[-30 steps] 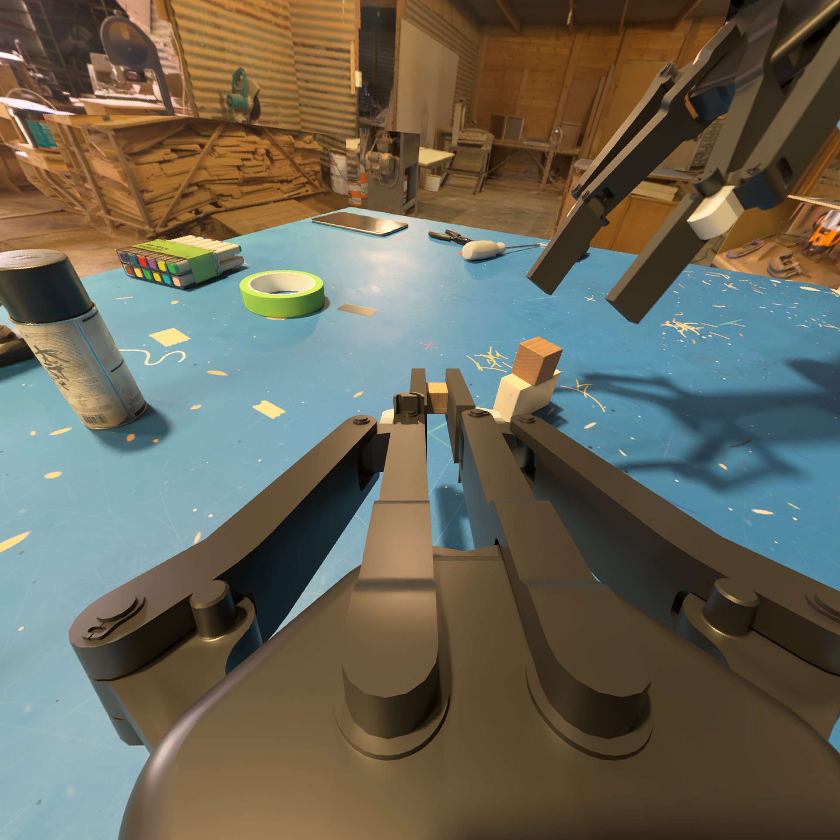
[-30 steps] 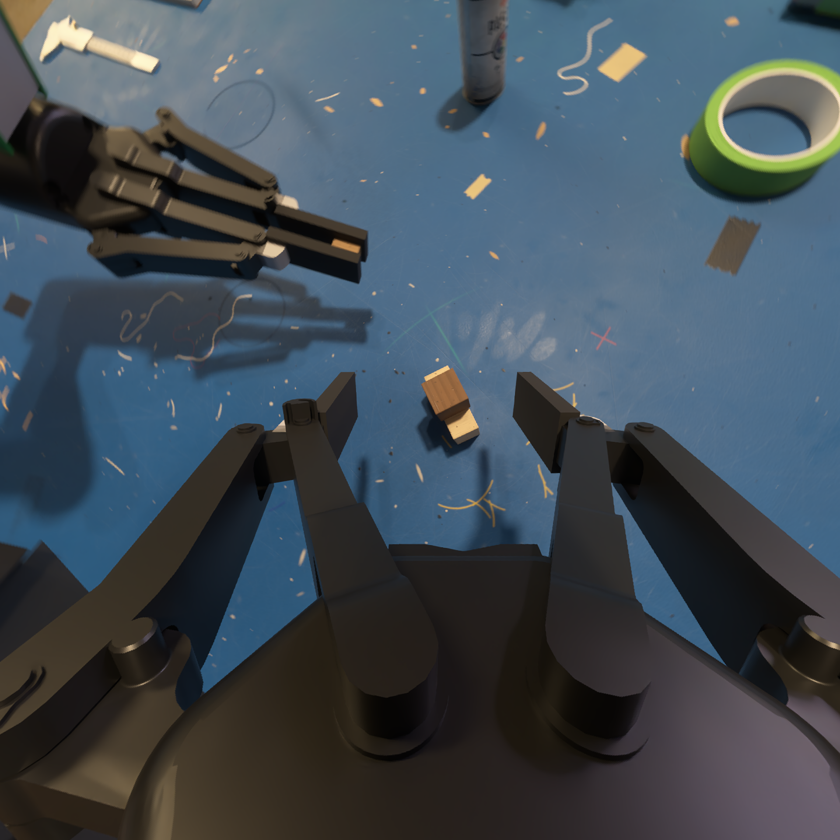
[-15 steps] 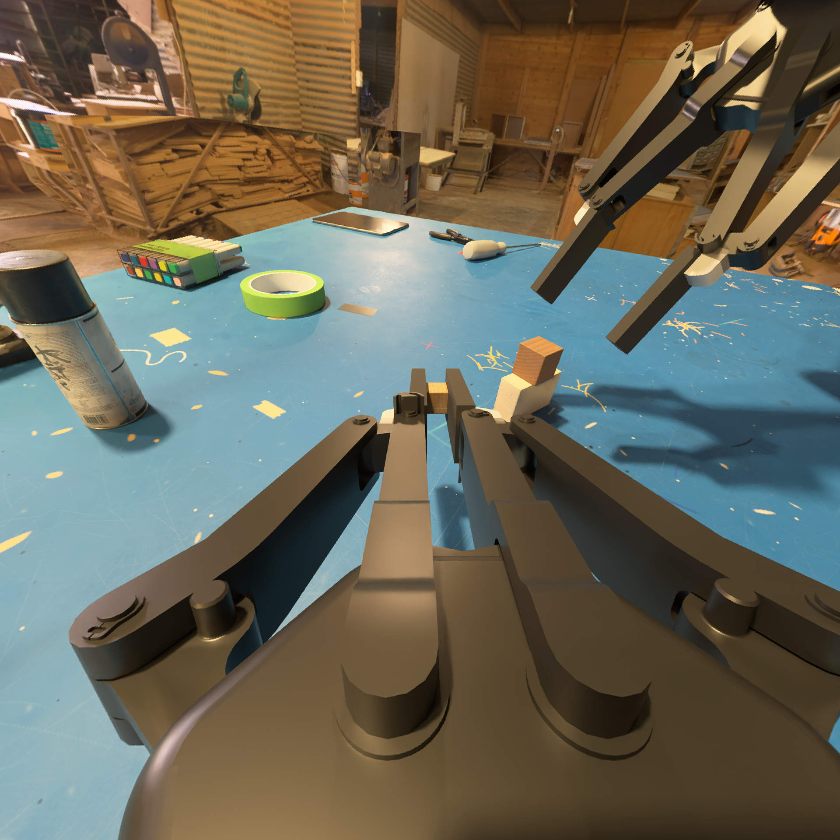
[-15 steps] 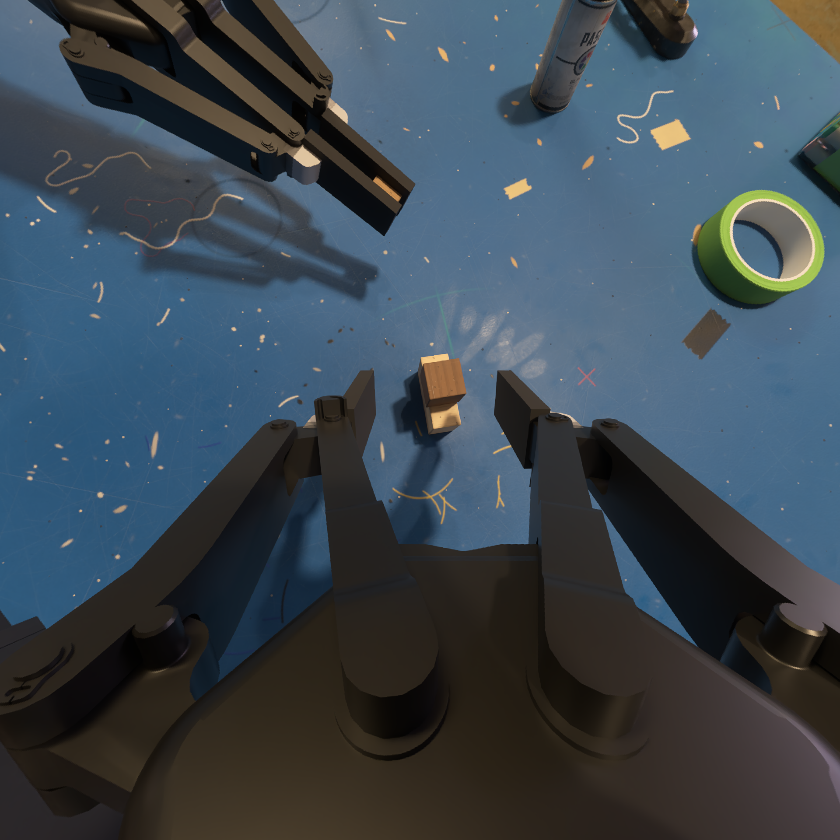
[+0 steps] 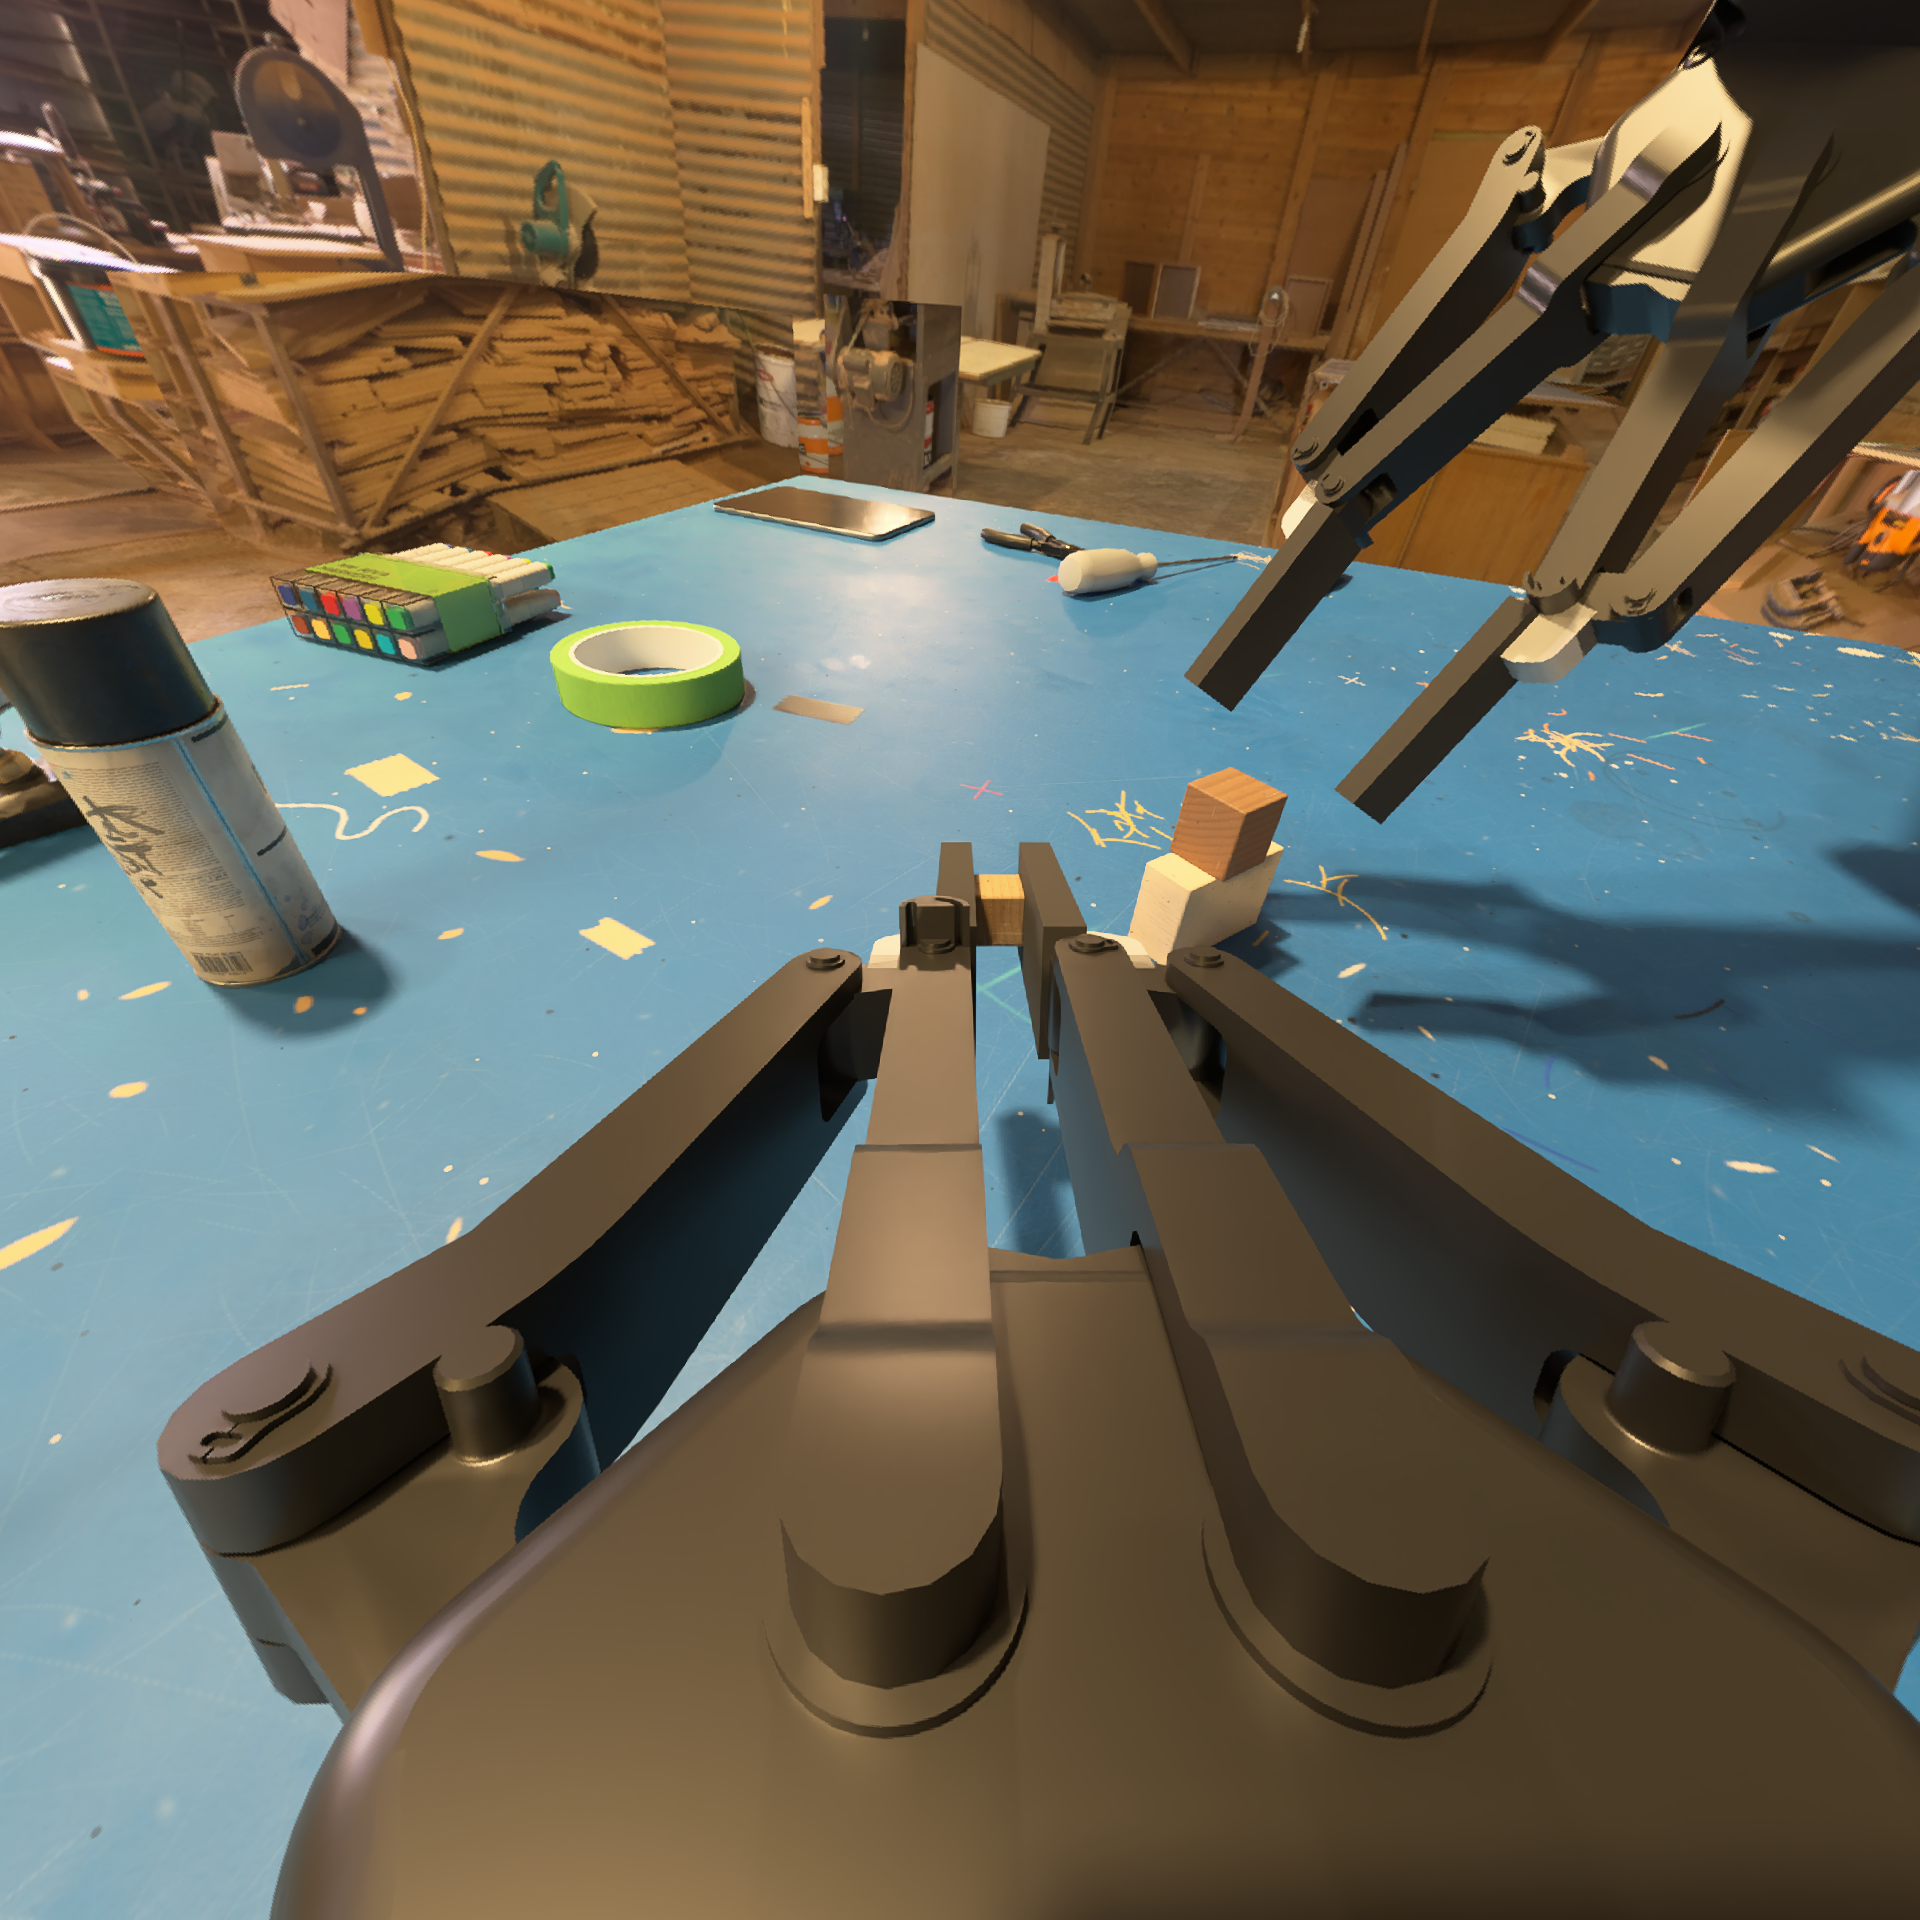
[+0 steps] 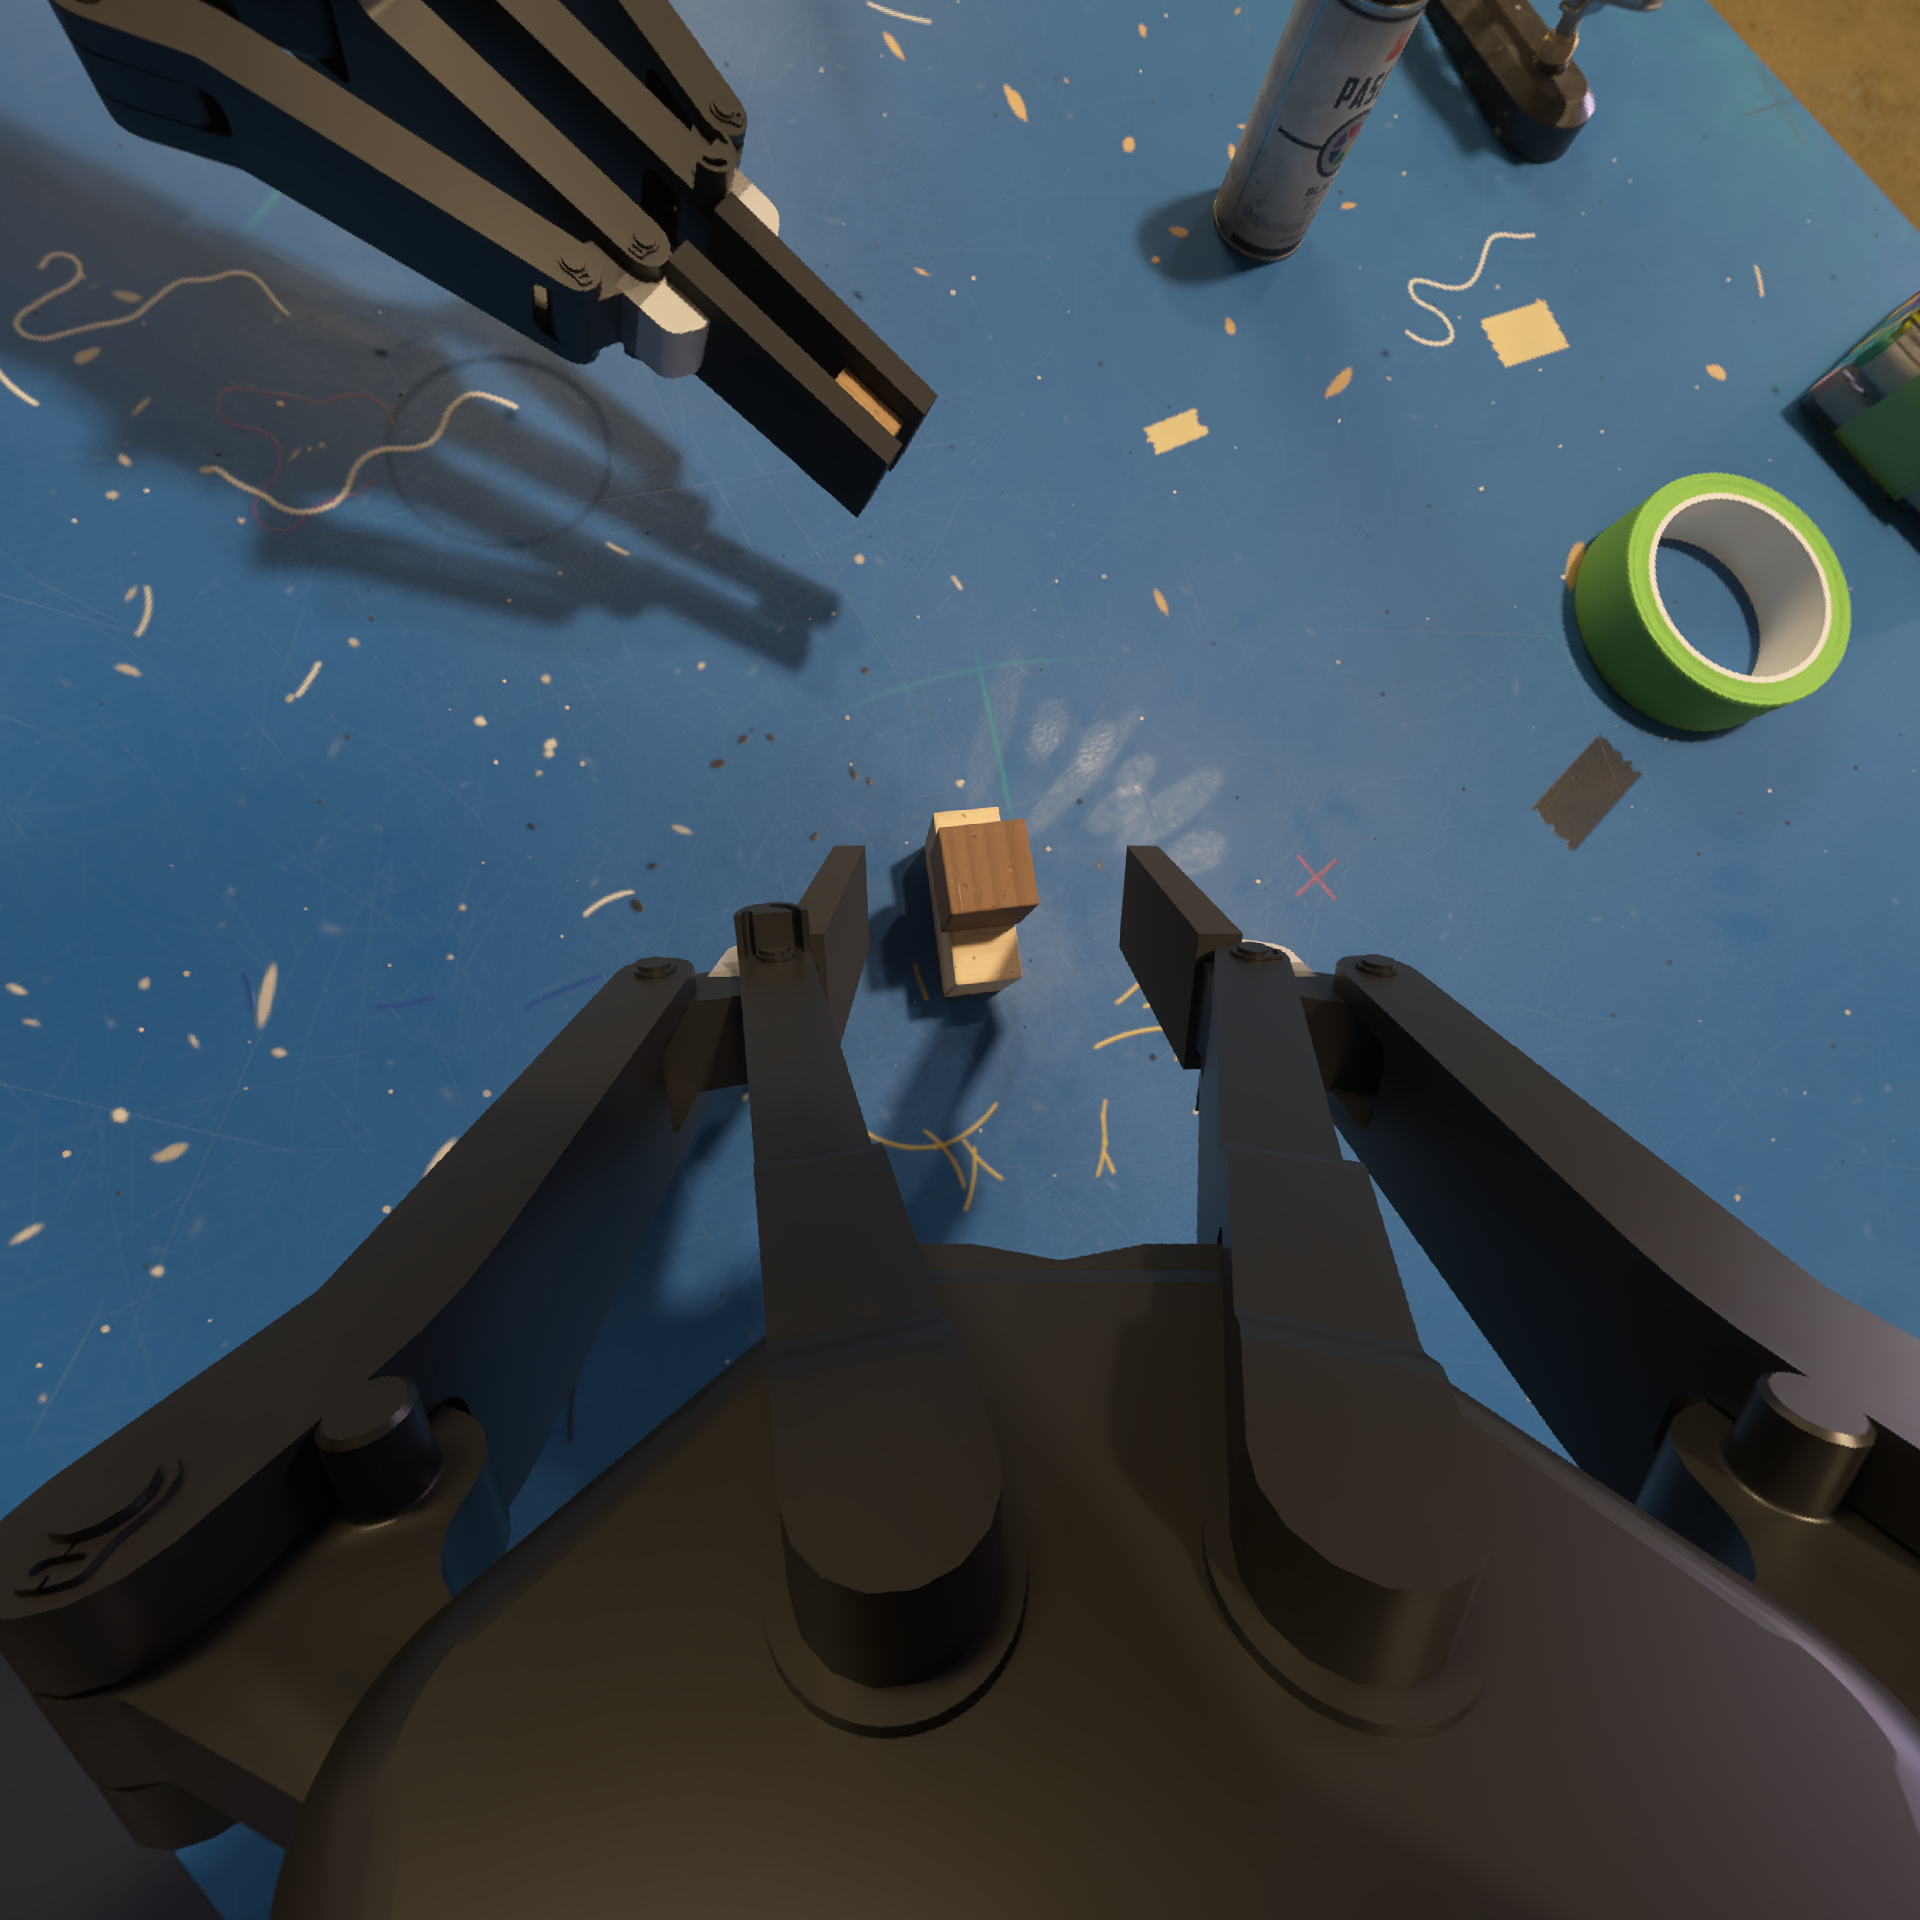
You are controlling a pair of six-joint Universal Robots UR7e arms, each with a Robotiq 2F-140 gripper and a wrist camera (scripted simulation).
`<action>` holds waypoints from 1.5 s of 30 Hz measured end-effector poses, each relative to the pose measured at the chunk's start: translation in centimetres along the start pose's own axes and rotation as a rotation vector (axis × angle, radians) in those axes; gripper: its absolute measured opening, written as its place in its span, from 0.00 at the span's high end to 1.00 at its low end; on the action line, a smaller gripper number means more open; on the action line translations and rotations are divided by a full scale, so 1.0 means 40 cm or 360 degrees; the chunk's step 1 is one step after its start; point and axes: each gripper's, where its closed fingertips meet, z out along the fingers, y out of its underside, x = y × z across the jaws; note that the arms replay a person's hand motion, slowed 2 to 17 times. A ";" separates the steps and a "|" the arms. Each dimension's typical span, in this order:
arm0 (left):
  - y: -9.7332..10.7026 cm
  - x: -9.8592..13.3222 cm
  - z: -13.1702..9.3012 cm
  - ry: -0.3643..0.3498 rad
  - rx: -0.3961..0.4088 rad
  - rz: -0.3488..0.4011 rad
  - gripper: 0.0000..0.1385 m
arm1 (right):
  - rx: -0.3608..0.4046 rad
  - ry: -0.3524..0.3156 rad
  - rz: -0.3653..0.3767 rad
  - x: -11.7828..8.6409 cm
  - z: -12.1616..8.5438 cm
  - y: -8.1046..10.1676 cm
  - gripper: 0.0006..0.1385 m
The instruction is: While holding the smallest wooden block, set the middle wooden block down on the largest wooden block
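My left gripper (image 5: 1000,883) is clamped on the smallest wooden block (image 5: 1000,907), raised above the blue table (image 5: 520,1039). My right gripper (image 6: 992,935) hangs spread and empty over the stack. The middle wooden block (image 6: 982,871) rests on the largest wooden block (image 6: 977,958), nearer one end.

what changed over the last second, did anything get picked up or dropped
Only the right pincer moved: open and empty, it swung round over the stacked blocks, the brown block lying on the pale block. Nothing was grasped or released. The left pincer kept its grip on the small block, and the stack stayed put.
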 end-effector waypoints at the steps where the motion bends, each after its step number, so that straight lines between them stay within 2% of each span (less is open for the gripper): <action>1: 0.000 0.000 0.000 0.0000 0.0000 0.0001 0.91 | -0.0004 0.0001 -0.0008 0.001 0.002 0.000 0.53; 19: 0.001 -0.001 0.001 -0.0006 -0.0005 0.0006 0.91 | -0.0075 0.0002 -0.0067 0.002 0.024 0.004 0.55; 29: 0.001 0.000 0.001 -0.0010 -0.0008 0.0017 0.91 | -0.0063 0.0009 -0.0082 0.004 0.020 -0.005 0.55; 39: 0.002 0.001 0.002 -0.0012 -0.0011 0.0027 0.91 | -0.0060 0.0023 -0.0026 0.010 0.019 -0.010 0.55; 45: 0.002 0.001 0.002 -0.0014 -0.0011 0.0030 0.91 | -0.0036 0.0025 0.0112 0.016 0.017 -0.018 0.52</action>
